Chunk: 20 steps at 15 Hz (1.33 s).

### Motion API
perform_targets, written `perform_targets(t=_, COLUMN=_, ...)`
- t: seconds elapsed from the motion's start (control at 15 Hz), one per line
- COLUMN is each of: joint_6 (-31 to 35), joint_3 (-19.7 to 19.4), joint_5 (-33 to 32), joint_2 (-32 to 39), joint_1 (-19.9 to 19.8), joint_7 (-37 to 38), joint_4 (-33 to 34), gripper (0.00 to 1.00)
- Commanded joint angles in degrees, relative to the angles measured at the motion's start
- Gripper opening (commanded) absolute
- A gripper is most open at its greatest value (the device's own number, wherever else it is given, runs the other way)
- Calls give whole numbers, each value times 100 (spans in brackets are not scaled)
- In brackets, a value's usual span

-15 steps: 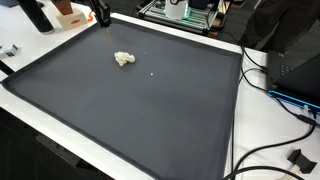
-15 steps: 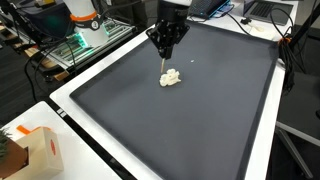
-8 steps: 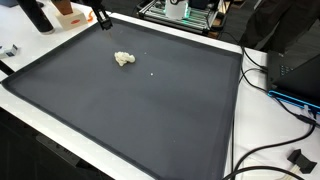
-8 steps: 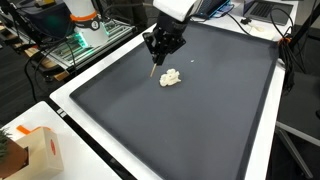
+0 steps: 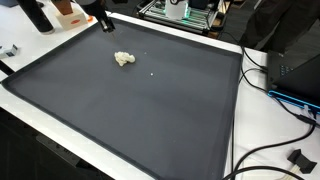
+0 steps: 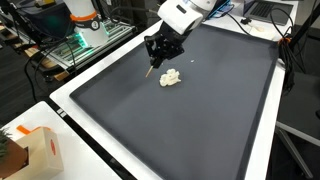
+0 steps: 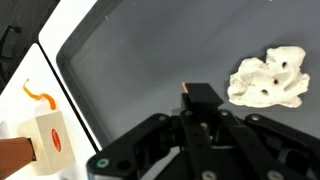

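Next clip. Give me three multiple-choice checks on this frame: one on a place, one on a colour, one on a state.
1. Where does the crumpled white lump lie? A) in a bowl B) on the mat C) on the floor
2. What colour is the mat? A) green B) red C) dark grey
3. How does the hand stand to the lump? A) apart, beside it B) clamped on it C) pressing it flat
Answers: 1 B, mat surrounds it in both exterior views; 2 C, it reads dark grey throughout; 3 A, the wrist view shows bare mat between them.
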Motion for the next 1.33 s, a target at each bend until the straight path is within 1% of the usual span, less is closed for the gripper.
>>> perform_targets(t=0.0, joint_6=-296, joint_3=-108, joint_5=-175, joint_2=318, joint_1=124, joint_7=213, joint_4=341, gripper=3)
perform_targets(t=0.47, joint_6=-357, joint_3=-177, joint_5=-398, joint_2=683, joint_1=188, joint_7=402, joint_4=672, gripper=3)
perform_targets(t=1.27, joint_6=-580, joint_3=-187, joint_5=-393, joint_2=1041, joint_1=137, joint_7=13, joint_4=1092, gripper=3)
